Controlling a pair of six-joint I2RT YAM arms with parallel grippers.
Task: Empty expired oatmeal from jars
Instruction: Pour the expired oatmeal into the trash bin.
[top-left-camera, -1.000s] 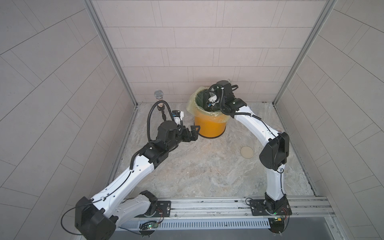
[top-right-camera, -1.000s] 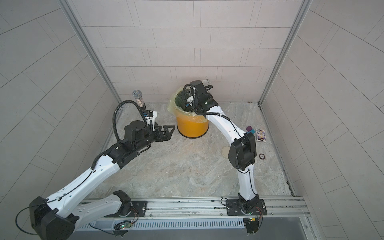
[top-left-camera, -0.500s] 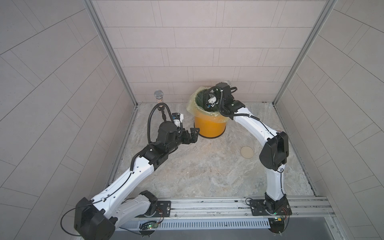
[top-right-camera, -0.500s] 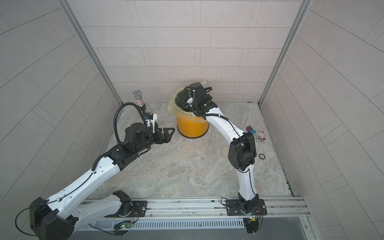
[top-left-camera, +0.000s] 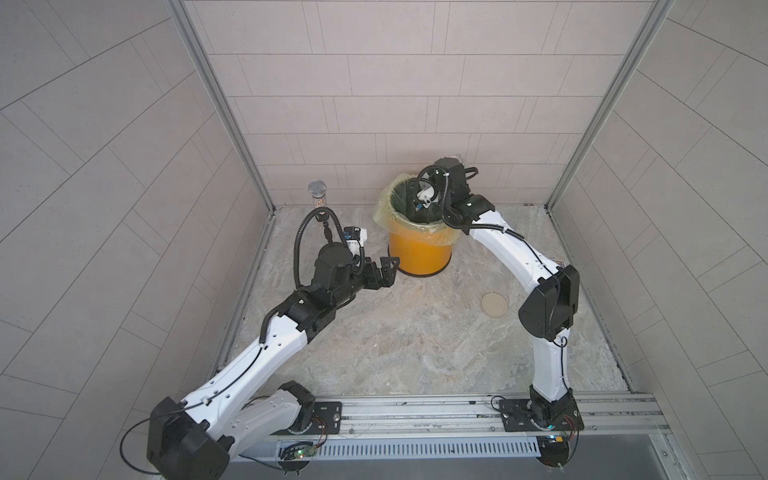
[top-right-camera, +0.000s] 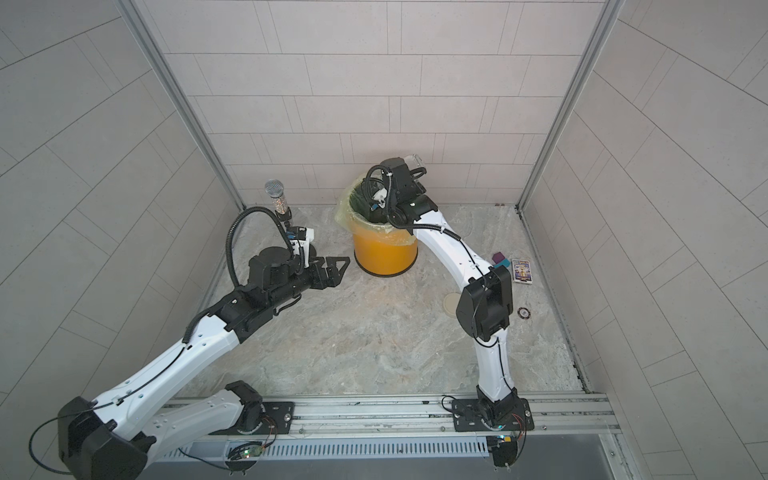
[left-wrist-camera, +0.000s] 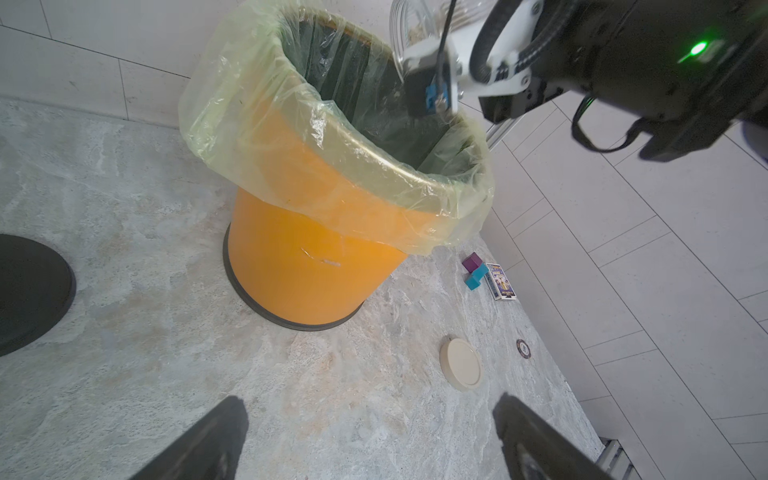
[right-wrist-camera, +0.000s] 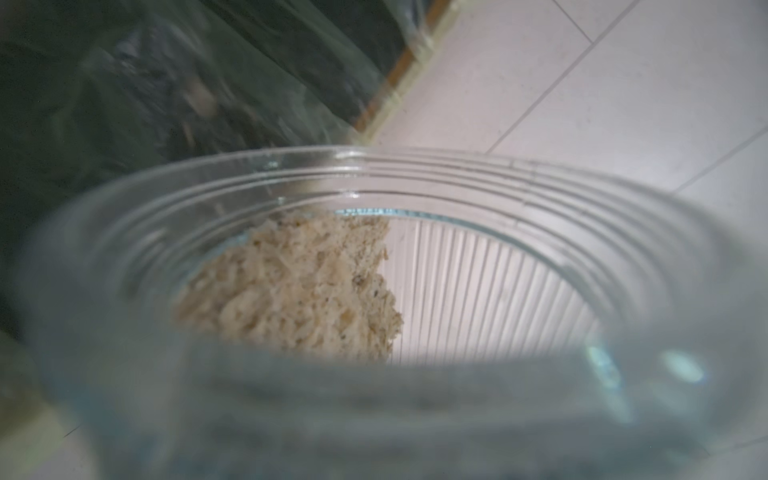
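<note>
In both top views the left arm (top-left-camera: 266, 353) stretches over the worktop (top-left-camera: 415, 353). The left jaws stand wide apart with nothing between them, and the orange bin (top-left-camera: 419, 253) is near, just ahead of their tips. The right arm (top-left-camera: 511, 249) arches over the bin's mouth. The right jaws, mostly hidden by the wrist, are closed at a wide spread on the clear jar (top-right-camera: 415, 160), which hangs tilted above the bin's far rim. The cream lid (top-left-camera: 493, 305) lies flat on the worktop, well apart from both jaws. A slim bottle (top-left-camera: 318, 193) with a mesh top stands off to the side of the left jaws, by the back wall. In the left wrist view the two dark fingertips (left-wrist-camera: 199, 440) frame only bare worktop. Ahead of them is the bin, its yellowish liner (left-wrist-camera: 257, 104) folded over the rim. The lid lies nearer, off to one side, and past it are a purple block (left-wrist-camera: 472, 262) and a teal block (left-wrist-camera: 476, 279) together, a card box (left-wrist-camera: 500, 282) just beside them and a small ring (left-wrist-camera: 523, 348). The jar shows above the bin's rim at the right wrist. In the right wrist view the jar fills the frame, with a threaded neck and ribbed wall. The oatmeal (right-wrist-camera: 299, 286) is heaped against one side inside it, and the liner's dark inside lies beyond. The right jaws are too blurred to make out here.
</note>
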